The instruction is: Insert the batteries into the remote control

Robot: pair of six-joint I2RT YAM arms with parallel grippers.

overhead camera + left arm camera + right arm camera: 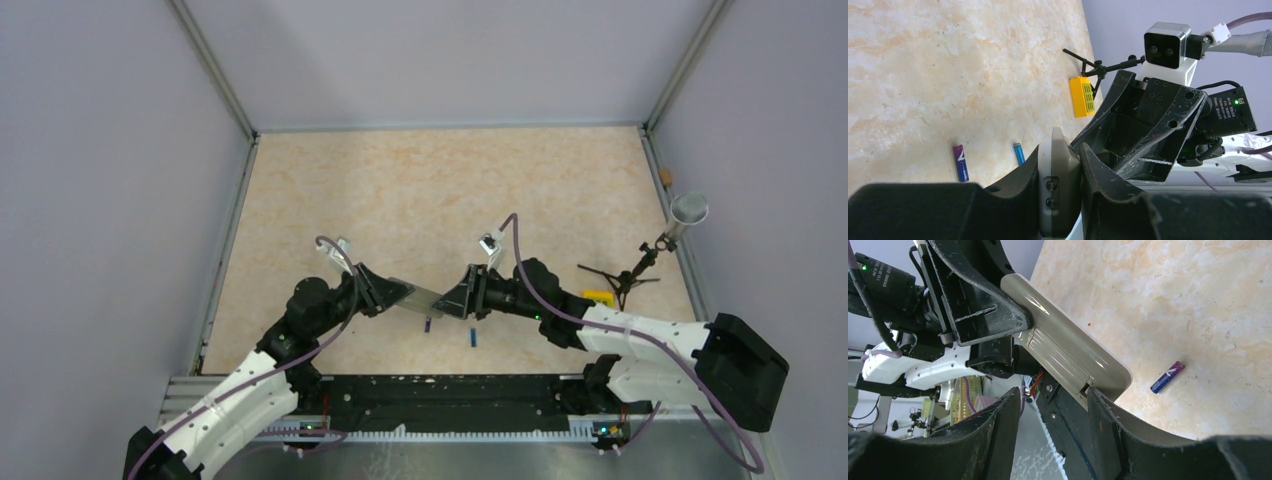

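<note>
Near the arm bases, a slim blue-and-purple battery [428,325] lies on the beige marbled tabletop [450,190]. A slim plain blue battery [472,337] lies a bit nearer & to its right, the two apart from each other. Just beyond them the slim grey plastic remote control [1068,357] is held up off the table btwn the two arms, its plain back w/ the battery cover panel facing the R wrist cam. L gripper [1060,149] is clamped tight on one end of it. R gripper [1054,391] has its fingers spread, nothing pinched btwn them. The remote's free end sits right at one fingertip; can't tell if it's touching. Farther out on the R side, a small yellow rectangular block [1082,96] lies by a spindly black tripod stand [618,276] near the wall.
</note>
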